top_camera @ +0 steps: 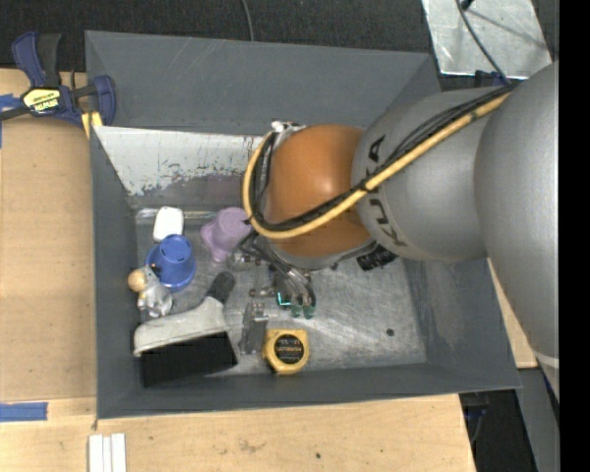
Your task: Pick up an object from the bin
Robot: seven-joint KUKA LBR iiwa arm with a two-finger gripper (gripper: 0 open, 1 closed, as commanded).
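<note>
My gripper [275,308] hangs low over the middle of the bin floor, under the orange cover. A yellow and black tape measure [286,350] lies just below it, near the bin's front wall. A pale purple cup-like thing [223,232] sits to the gripper's upper left, partly hidden by the arm. A small dark piece [219,286] lies just left of the gripper. Nothing shows between the fingers.
At the left lie a blue bottle cap shape [172,261], a white cap [167,224], a small tan ball [136,281] and a white and black brush-like block [182,344]. The arm covers the bin's upper right.
</note>
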